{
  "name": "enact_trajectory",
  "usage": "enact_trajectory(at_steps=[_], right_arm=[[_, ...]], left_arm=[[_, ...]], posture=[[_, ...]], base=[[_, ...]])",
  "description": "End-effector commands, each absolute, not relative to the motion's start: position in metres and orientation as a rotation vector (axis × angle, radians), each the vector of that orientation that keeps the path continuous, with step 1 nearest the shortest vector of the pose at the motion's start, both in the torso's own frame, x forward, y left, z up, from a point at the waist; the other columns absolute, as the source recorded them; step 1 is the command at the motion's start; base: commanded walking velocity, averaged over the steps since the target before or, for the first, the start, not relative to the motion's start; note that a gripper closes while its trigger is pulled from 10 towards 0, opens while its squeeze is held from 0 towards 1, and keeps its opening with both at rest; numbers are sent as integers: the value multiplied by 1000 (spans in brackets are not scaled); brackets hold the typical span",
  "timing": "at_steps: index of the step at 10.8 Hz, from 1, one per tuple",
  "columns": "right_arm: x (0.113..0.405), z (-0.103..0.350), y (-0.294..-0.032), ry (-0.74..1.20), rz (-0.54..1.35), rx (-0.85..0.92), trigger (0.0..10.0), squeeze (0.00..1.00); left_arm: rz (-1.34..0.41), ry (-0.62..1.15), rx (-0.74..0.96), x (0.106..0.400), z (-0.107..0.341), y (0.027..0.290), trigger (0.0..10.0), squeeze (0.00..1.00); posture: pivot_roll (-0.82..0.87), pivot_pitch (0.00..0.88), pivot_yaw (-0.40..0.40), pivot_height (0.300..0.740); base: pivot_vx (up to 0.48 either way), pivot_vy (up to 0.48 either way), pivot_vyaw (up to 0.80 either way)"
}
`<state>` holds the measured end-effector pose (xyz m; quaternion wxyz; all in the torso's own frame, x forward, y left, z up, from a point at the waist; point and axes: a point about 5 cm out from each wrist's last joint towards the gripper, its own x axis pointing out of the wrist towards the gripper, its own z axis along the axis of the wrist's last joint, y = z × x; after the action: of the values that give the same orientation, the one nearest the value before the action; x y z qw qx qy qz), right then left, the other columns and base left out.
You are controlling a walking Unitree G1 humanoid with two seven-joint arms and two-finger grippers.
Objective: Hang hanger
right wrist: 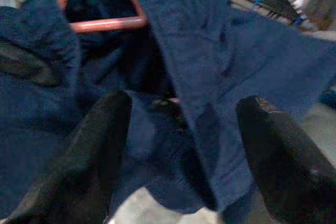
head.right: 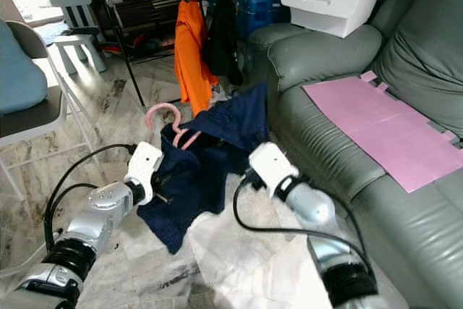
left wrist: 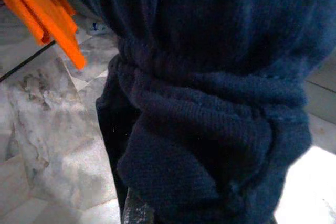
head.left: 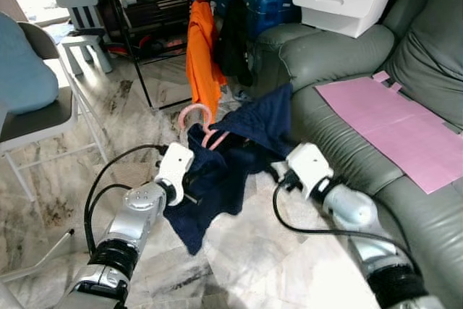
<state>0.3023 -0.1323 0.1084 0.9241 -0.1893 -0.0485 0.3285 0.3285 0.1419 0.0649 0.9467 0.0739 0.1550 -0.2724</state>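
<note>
A pink hanger [head.left: 215, 137] sits inside a navy garment [head.left: 249, 132], its hook poking out above the cloth, held up over the marble floor between my two arms. My left gripper [head.left: 192, 195] is at the garment's lower left and is shut on a bunched fold of it; the left wrist view shows the knotted navy cloth [left wrist: 210, 129] close up. My right gripper [right wrist: 184, 129] is open beside the sofa, with its fingers [right wrist: 100, 145] spread wide on either side of a hanging fold. The hanger's hook [right wrist: 105, 23] lies just beyond that fold.
A black drying rack [head.left: 137, 5] stands ahead with an orange shirt [head.left: 204, 56] and a dark garment hung on it. A grey sofa [head.left: 340, 56] with a pink sheet [head.left: 398, 124] runs along the right. A chair [head.left: 36, 121] stands at the left.
</note>
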Motion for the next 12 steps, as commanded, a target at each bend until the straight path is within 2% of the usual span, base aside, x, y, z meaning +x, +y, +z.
enact_trajectory(at_steps=[1,2,3,5,6,9,10,12], right_arm=[[298,110,-123,-95,742,-375,10000,1000],[291,104,-118,-68,800,-414,10000,0],[285,98,-115,-35,837,-446,10000,0],[282,96,-118,-18,795,-445,10000,0],[282,97,-121,-47,753,-453,10000,1000],[280,93,-125,-51,767,-603,10000,1000],[276,88,-127,-7,836,-658,10000,1000],[274,92,-132,22,917,-637,10000,1000]], left_arm=[[-534,251,169,338,80,145,0,0],[-537,244,170,339,80,144,0,0],[-544,240,177,339,80,146,0,0],[-554,247,182,337,77,147,0,0],[-560,249,185,337,76,147,0,0],[-588,244,223,336,76,148,0,0],[-593,244,246,336,75,151,0,0],[-667,242,368,330,72,154,0,0]], posture=[[-212,0,55,740],[-222,0,59,740],[-227,0,70,740],[-232,0,79,740],[-237,0,86,740],[-234,0,88,740],[-233,0,85,740],[-224,0,82,740]], base=[[0,0,0],[0,0,0],[0,0,0],[0,0,0],[0,0,0],[0,0,0],[0,0,0],[0,0,0]])
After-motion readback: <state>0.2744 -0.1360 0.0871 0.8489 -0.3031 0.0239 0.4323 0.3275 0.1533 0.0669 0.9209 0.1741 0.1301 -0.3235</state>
